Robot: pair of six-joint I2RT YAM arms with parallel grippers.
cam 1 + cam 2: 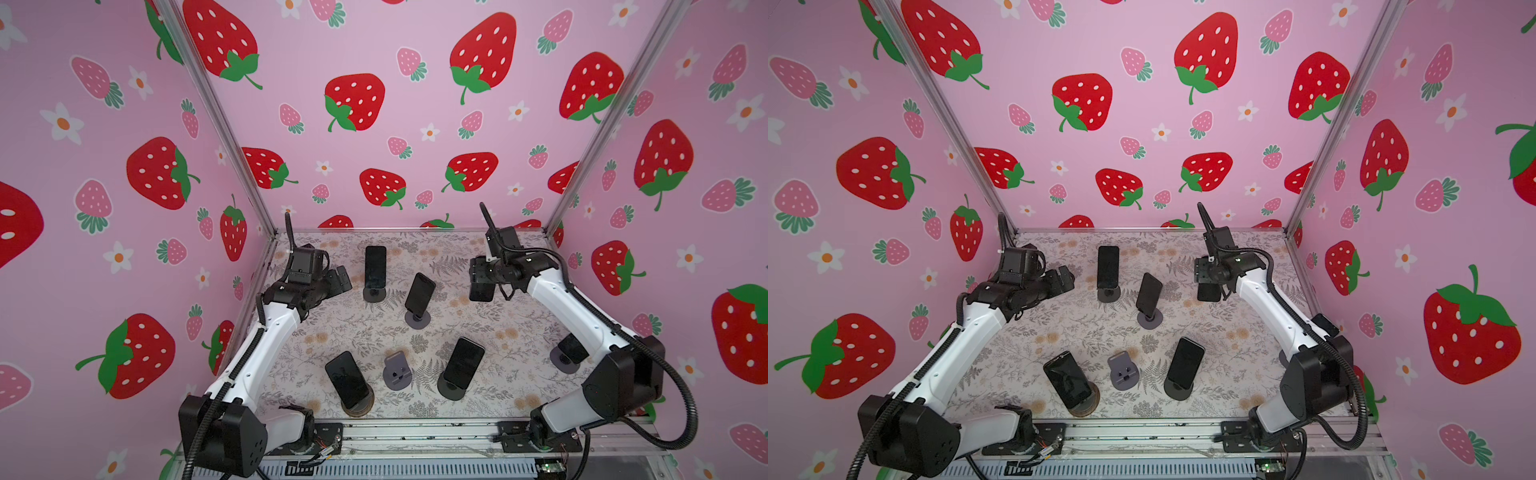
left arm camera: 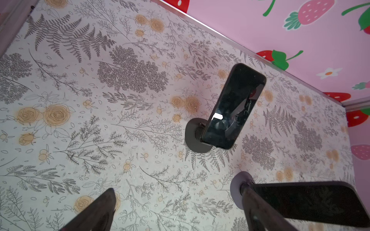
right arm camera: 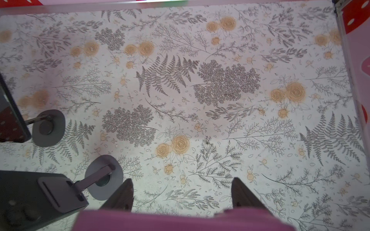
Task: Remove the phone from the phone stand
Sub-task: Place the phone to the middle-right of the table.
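Top views: my right gripper (image 1: 482, 282) clamped on dark phone (image 1: 482, 294), far right of table (image 1: 511, 316), clear of every stand. Bare grey stand (image 1: 397, 371) front centre. My left gripper (image 1: 343, 279) spread wide, holding nothing.
Left wrist: fingers (image 2: 100, 208) far apart; two other phones (image 2: 234, 106) on stands ahead.
Right wrist: I see held phone as pink-tinted slab between fingers (image 3: 122, 197).

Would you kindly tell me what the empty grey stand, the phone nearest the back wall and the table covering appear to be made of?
Empty grey stand: probably matte plastic; evenly dull, no glints.
Phone nearest the back wall: glossy glass face; it mirrors its surroundings.
Table covering: printed paper or vinyl, unclear which; flat floral pattern, faint sheen.
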